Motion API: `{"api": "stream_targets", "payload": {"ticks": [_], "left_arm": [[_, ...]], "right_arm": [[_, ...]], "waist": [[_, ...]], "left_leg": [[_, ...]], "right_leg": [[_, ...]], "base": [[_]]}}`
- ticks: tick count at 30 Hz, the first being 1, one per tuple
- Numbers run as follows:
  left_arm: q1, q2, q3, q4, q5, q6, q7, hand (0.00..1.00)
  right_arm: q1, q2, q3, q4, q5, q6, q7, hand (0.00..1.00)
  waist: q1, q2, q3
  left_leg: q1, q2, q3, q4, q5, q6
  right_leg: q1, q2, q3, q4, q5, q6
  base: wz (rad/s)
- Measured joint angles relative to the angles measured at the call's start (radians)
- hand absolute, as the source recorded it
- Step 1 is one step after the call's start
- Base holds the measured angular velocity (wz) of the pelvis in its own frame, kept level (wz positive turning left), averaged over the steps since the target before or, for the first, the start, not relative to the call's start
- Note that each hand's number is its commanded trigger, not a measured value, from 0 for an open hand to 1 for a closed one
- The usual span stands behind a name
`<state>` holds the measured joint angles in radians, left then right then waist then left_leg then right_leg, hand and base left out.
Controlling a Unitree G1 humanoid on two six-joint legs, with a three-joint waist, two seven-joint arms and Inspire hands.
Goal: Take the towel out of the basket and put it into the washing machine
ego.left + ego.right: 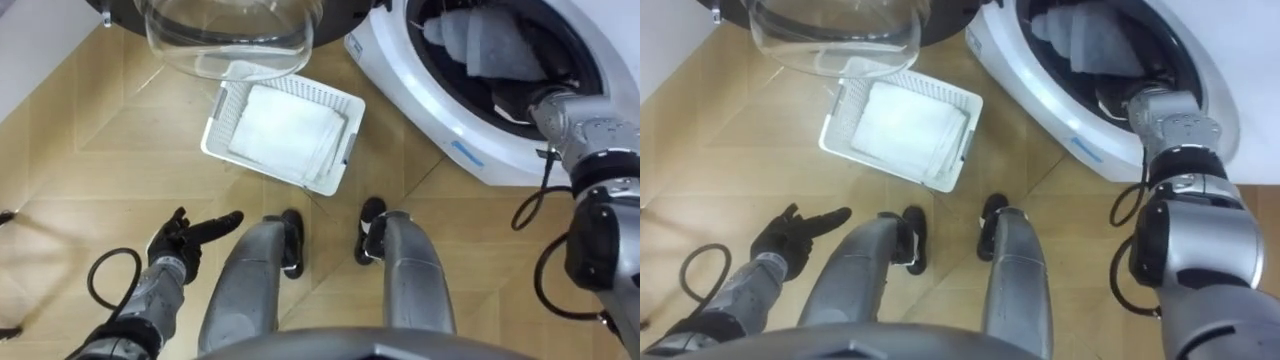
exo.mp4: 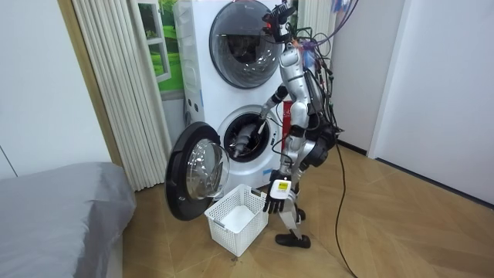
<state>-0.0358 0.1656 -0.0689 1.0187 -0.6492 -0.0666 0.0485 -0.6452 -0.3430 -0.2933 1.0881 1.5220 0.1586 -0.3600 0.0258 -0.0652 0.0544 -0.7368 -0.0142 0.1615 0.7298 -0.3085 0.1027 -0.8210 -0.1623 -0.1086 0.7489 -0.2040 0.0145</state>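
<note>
The washing machine [image 1: 440,115] stands before the robot with its round door [image 1: 230,40] swung wide to the robot's left, the glass bowl hanging over the far edge of a white slatted basket [image 1: 213,135] on the wooden floor [image 1: 80,170]. A pale towel [image 1: 490,45] lies bunched in the upper part of the drum, well inside the rim, so the task's thing looks to be in the machine already. A flat folded white cloth [image 1: 285,130] also lies in the basket, just ahead of the robot's feet. The step in hand is judged to be seating the towel and letting it go. To do that well, the cloth should be pushed back past the door seal so no corner trails over the lip. The fingers should then come loose fully before the arm draws straight out through the middle of the opening, clear of the rim and the door. The right forearm [image 1: 585,130] runs into the drum mouth below the towel. The right hand lies beyond it in the dark of the drum, and I cannot tell whether its fingers are spread, curled or on the cloth. The left hand [image 1: 185,240] hangs low by the left thigh above the floor, fingers loosely apart with one stretched forward, holding and touching nothing.
</note>
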Motion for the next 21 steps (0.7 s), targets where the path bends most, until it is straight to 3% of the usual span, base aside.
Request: {"api": "stream_targets", "payload": {"ticks": [5, 9, 17, 21], "left_arm": [[-0.003, -0.015, 0.06, 0.0, 0.016, 0.003, 0.031, 0.0], [-0.005, -0.02, 0.067, 0.0, 0.025, 0.014, 0.04, 0.0], [-0.004, -0.028, 0.069, 0.001, 0.026, 0.017, 0.027, 0.0], [-0.002, -0.026, 0.07, 0.002, 0.036, 0.012, 0.004, 0.0]], "right_arm": [[-0.006, 0.0, -0.042, -0.001, 0.008, -0.034, -0.077, 0.0], [-0.023, -0.001, -0.045, -0.002, 0.01, -0.071, -0.128, 0.0], [-0.007, 0.0, -0.045, -0.001, 0.007, -0.074, -0.169, 0.0], [0.026, 0.0, -0.045, 0.002, 0.001, -0.085, -0.16, 0.0]], "waist": [[0.004, 0.009, -0.002], [0.006, 0.031, -0.0043], [0.013, 0.062, -0.0058], [0.014, 0.064, -0.0068]], "left_leg": [[-0.001, 0.0, 0.007, 0.013, -0.007, 0.013], [0.006, 0.0, 0.016, 0.018, -0.009, 0.016], [0.092, 0.001, 0.026, -0.01, -0.009, 0.015], [0.124, 0.0, 0.028, -0.041, -0.003, 0.015]], "right_leg": [[0.004, -0.006, 0.0, 0.008, -0.002, 0.01], [0.009, -0.011, 0.002, 0.015, -0.003, 0.012], [0.086, -0.013, 0.002, -0.003, -0.011, 0.015], [0.12, -0.013, -0.005, -0.034, -0.01, 0.018]], "base": [[0.03], [0.0], [0.01], [0.03]]}}
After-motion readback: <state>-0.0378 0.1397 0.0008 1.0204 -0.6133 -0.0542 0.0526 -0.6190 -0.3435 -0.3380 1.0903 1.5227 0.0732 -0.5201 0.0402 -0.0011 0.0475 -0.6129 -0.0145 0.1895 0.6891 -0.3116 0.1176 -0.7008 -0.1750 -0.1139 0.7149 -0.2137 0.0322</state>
